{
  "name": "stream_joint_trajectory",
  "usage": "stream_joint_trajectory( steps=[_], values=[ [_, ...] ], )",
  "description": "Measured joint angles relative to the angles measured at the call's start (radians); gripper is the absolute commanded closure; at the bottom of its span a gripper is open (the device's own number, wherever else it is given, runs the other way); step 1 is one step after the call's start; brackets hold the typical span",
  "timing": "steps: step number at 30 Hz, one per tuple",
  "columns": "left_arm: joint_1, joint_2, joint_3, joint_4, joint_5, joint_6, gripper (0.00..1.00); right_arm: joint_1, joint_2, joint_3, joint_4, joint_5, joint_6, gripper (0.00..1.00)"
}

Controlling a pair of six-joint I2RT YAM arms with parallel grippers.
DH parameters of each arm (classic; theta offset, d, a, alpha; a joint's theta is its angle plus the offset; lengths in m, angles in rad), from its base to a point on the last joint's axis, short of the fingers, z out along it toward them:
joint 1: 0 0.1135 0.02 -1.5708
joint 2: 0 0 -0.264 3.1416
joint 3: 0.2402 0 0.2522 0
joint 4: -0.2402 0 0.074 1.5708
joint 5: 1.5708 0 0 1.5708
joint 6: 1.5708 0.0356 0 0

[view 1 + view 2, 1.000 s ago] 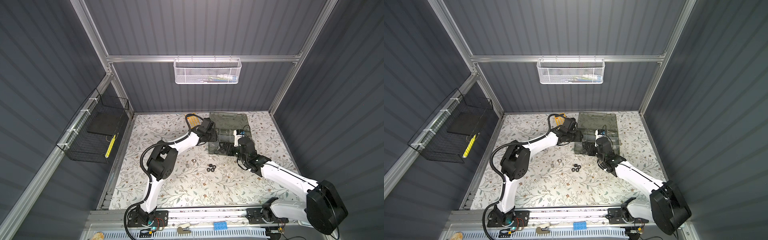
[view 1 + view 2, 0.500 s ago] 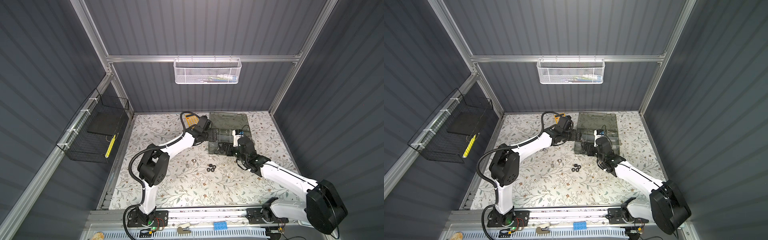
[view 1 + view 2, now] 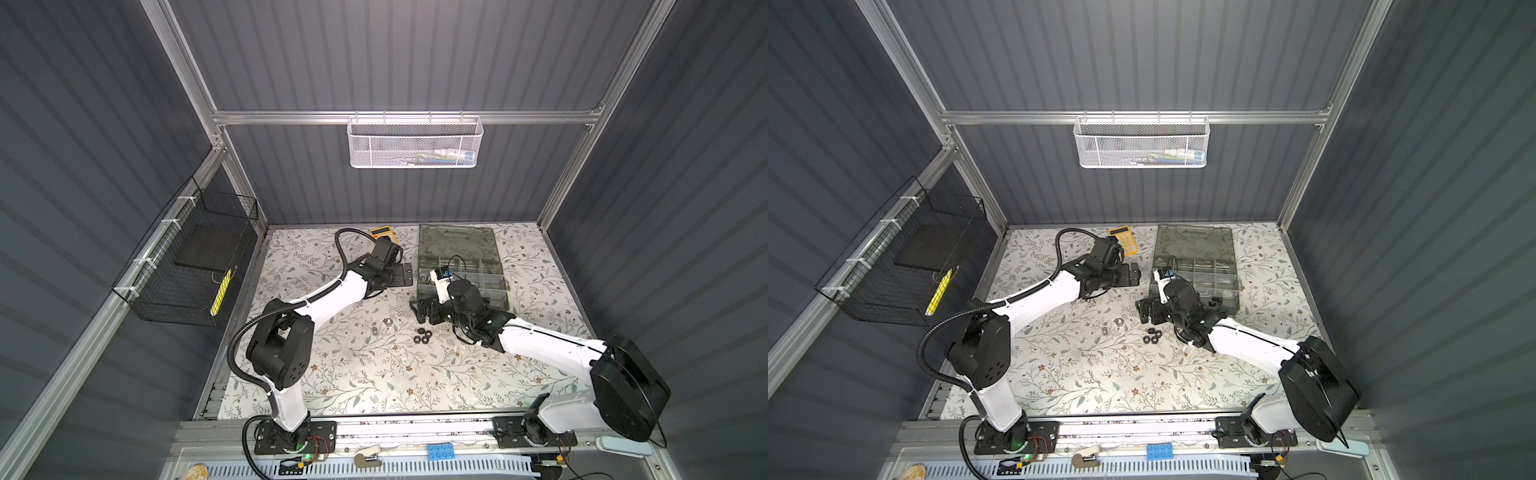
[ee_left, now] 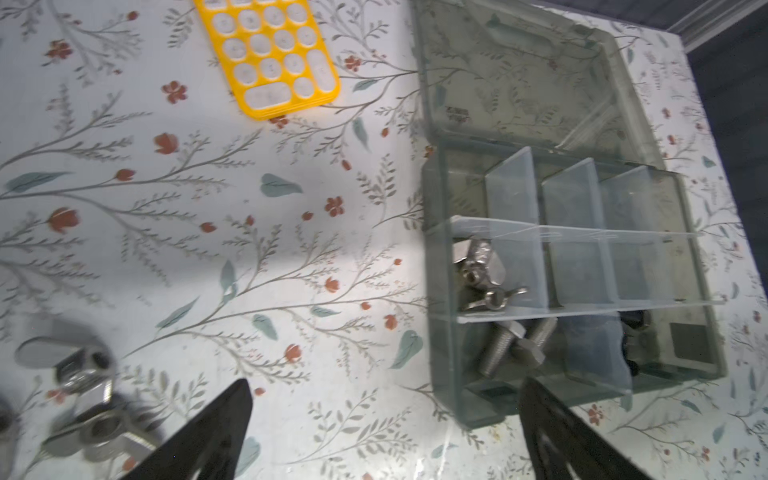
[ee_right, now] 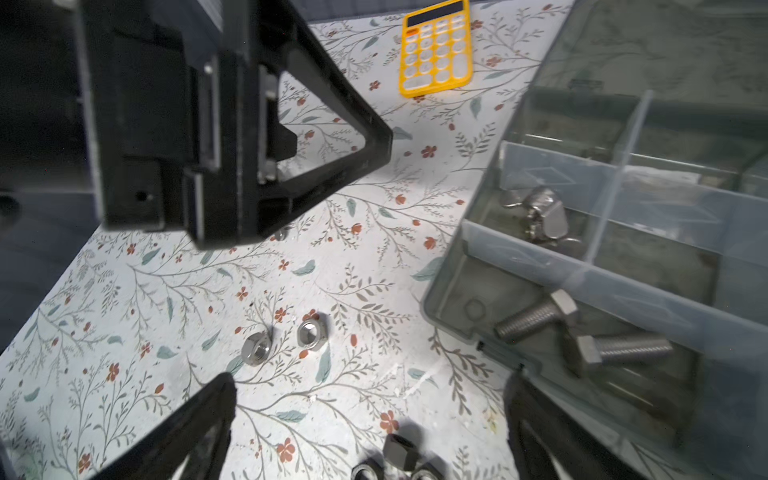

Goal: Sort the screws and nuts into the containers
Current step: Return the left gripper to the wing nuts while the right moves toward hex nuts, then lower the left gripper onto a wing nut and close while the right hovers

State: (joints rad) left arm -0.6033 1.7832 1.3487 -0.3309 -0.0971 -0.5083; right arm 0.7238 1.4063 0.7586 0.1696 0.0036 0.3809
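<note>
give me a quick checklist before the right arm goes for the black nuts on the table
1. Right gripper open and empty: ok.
2. Left gripper open and empty: ok.
3. Black nuts free to grasp: ok, loose on the table, but clustered close together.
4. Organizer box lid open: ok.
5. Left gripper out of the right arm's path: ok, it hovers beside the box, apart from the nuts.
6. Free compartment for the black nuts: ok, several are empty. Silver screws and wing nuts occupy two, and the dark contents farther along are blurred.
</note>
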Motion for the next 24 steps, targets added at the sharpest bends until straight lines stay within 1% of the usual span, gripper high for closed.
stream_joint_trajectory(
  steps=[8,15,18,24],
  values=[
    [0.087,-0.096,-0.184,-0.010,-0.037,-0.028,0.00,0.037,0.071,0.042,-0.002,-0.048,-0.016,0.01],
    [0.124,-0.115,-0.240,0.010,-0.045,-0.067,0.01,0.091,0.125,0.078,-0.003,-0.073,-0.026,0.01],
    [0.154,-0.115,-0.269,0.045,-0.028,-0.090,0.03,0.110,0.141,0.092,-0.006,-0.072,-0.031,0.01],
    [0.249,-0.101,-0.325,0.120,0.051,-0.151,0.10,0.137,0.163,0.109,-0.006,-0.071,-0.047,0.01]
  ],
)
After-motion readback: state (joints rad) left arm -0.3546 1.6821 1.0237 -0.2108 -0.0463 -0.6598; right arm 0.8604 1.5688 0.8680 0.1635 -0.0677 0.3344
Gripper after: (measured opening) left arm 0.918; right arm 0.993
